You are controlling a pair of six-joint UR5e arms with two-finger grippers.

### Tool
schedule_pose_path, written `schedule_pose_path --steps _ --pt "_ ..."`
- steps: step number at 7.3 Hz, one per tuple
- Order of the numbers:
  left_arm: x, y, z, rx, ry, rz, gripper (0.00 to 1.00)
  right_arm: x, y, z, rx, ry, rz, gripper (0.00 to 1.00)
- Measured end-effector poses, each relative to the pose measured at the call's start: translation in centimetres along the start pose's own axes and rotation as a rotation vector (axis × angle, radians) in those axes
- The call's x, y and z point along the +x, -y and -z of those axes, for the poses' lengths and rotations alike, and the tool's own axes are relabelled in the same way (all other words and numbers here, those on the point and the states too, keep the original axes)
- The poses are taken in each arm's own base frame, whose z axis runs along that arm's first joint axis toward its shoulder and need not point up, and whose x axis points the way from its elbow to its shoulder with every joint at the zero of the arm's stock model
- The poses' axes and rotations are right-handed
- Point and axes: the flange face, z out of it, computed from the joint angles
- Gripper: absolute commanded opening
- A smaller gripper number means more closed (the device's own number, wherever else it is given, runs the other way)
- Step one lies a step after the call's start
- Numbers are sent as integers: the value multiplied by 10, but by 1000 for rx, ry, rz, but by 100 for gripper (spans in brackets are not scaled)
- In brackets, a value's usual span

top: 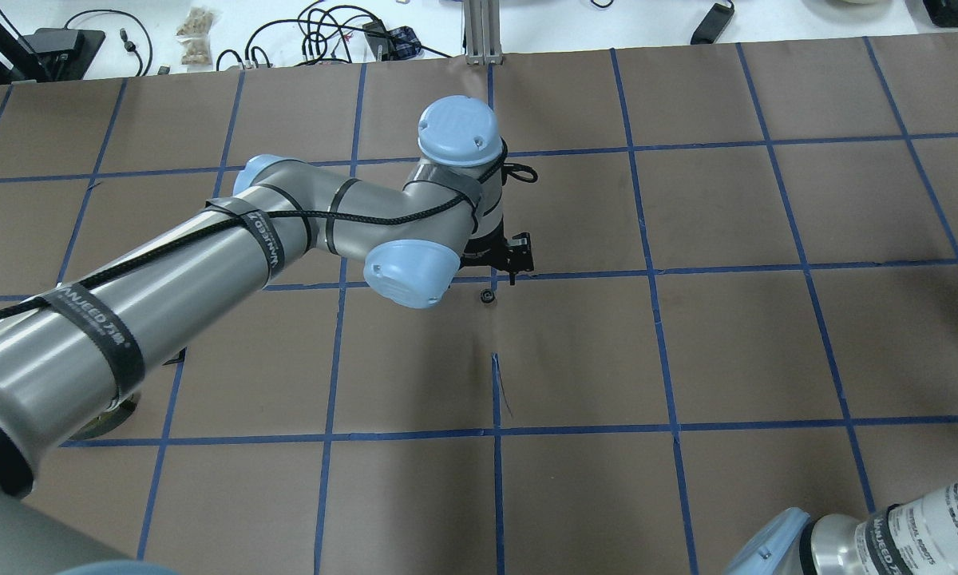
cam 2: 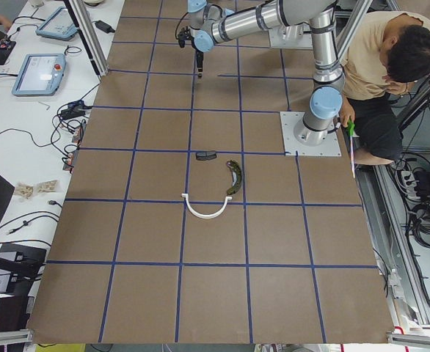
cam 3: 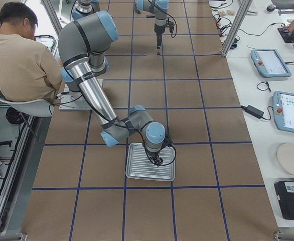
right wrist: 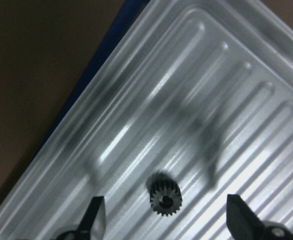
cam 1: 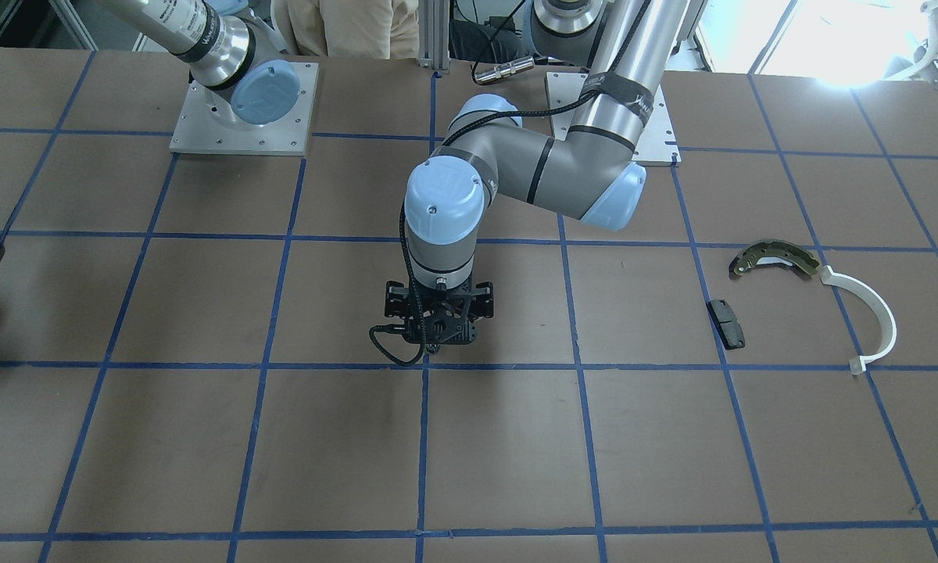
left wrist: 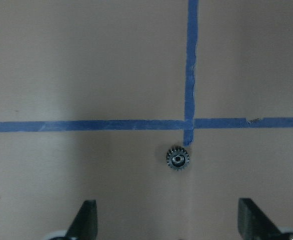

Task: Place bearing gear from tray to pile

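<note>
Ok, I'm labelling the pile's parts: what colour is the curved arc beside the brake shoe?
White; the plastic arc shows best in the exterior front-facing view.

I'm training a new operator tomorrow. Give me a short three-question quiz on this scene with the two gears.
1. Fill in: the pile holds ___ parts.
2. True or false: the left pincer grips the gear lying on the table.
3. The other gear, under the right pincer, rests on: A the table; B the ridged tray; C the pile.
Key: 1 three; 2 false, it is open above the gear; 3 B.
</note>
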Motion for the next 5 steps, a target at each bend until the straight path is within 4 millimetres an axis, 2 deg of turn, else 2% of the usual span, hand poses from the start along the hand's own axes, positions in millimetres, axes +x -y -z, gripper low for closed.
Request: schedule_pose_path --steps 1,2,3,4,5 --pt "6 2 -16 0 1 3 98 0 0 -3 0 5 2 52" --pt "10 4 -27 -3 3 8 98 0 -1 -4 0 7 3 29" --pt "11 5 -35 -7 5 14 86 0 -1 -4 -1 6 4 11" --pt "10 5 -40 -13 8 21 82 0 -1 -4 -1 4 4 5" --pt "9 5 -42 -17 7 28 75 0 -1 -4 -1 6 4 4"
